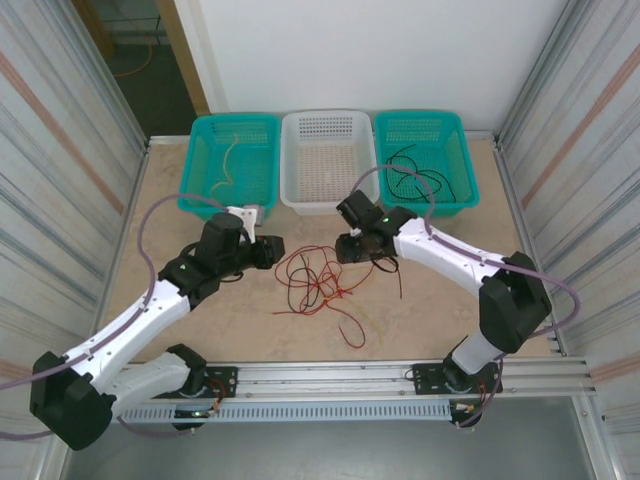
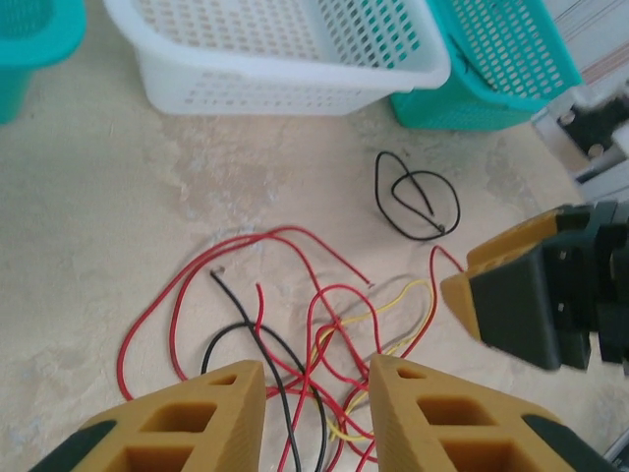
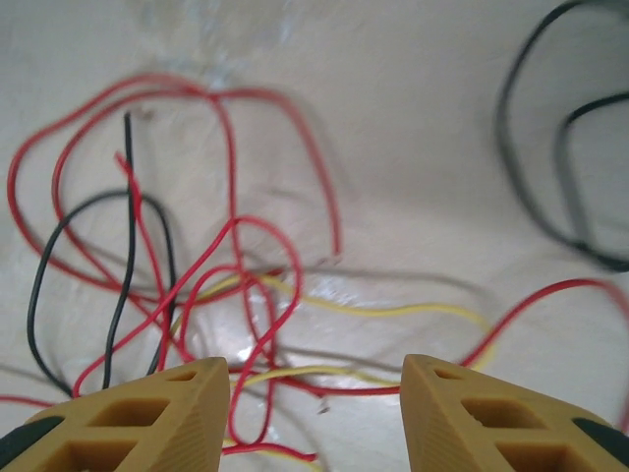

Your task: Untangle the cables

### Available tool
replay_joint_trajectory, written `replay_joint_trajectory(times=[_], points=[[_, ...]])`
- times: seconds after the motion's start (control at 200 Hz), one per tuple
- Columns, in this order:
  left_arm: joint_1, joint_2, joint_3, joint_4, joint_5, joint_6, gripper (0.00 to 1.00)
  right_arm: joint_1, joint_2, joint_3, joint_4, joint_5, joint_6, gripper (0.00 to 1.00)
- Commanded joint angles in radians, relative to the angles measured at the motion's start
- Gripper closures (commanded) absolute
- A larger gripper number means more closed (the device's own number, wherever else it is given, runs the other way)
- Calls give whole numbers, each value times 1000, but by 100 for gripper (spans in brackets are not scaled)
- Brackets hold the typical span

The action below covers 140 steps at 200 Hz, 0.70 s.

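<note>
A tangle of red cables (image 1: 315, 283) lies mid-table between my two grippers. In the left wrist view the tangle (image 2: 324, 324) mixes red, a black cable (image 2: 246, 334) and a pale yellow cable (image 2: 393, 300). My left gripper (image 2: 314, 369) hangs open above its near side, holding nothing. My right gripper (image 3: 314, 366) is open too, low over the red strands (image 3: 236, 236) and the yellow cable (image 3: 393, 311). A separate black loop (image 2: 418, 197) lies on the table beyond the tangle, beside the right gripper (image 1: 350, 250). From above, the left gripper (image 1: 275, 250) is left of the pile.
Three baskets line the back edge: a teal one (image 1: 200, 165) holding a pale yellow cable (image 1: 230, 160), a white one (image 1: 328, 195) in the middle, and a teal one (image 1: 462, 170) with black cables (image 1: 415, 178). Metal walls flank the table.
</note>
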Motion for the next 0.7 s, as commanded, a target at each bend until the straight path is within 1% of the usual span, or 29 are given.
replay_joint_trajectory(times=[0.0, 0.05, 0.215, 0.346, 0.421, 0.461, 0.501, 0.546, 0.611, 0.696], points=[[7, 13, -21, 26, 29, -31, 63, 45, 52, -43, 46, -74, 67, 53], [3, 29, -27, 38, 29, -36, 61, 57, 73, -52, 58, -74, 86, 54], [-25, 95, -27, 62, 27, -33, 60, 61, 128, -66, 98, -94, 114, 58], [-65, 156, -25, 92, 11, -30, 58, 58, 146, -69, 119, -118, 112, 68], [-82, 197, -18, 106, 8, -32, 56, 53, 153, -74, 125, -119, 118, 71], [-91, 220, -14, 112, 6, -33, 54, 50, 152, -76, 126, -118, 121, 76], [-97, 242, -10, 119, 3, -35, 52, 49, 145, -78, 126, -119, 123, 84], [-101, 265, -4, 128, 0, -37, 49, 48, 126, -80, 125, -120, 123, 91], [-109, 297, 5, 139, 0, -41, 43, 48, 79, -84, 128, -122, 119, 99], [-121, 338, 21, 153, 6, -30, 33, 48, -7, -88, 129, -115, 110, 100]])
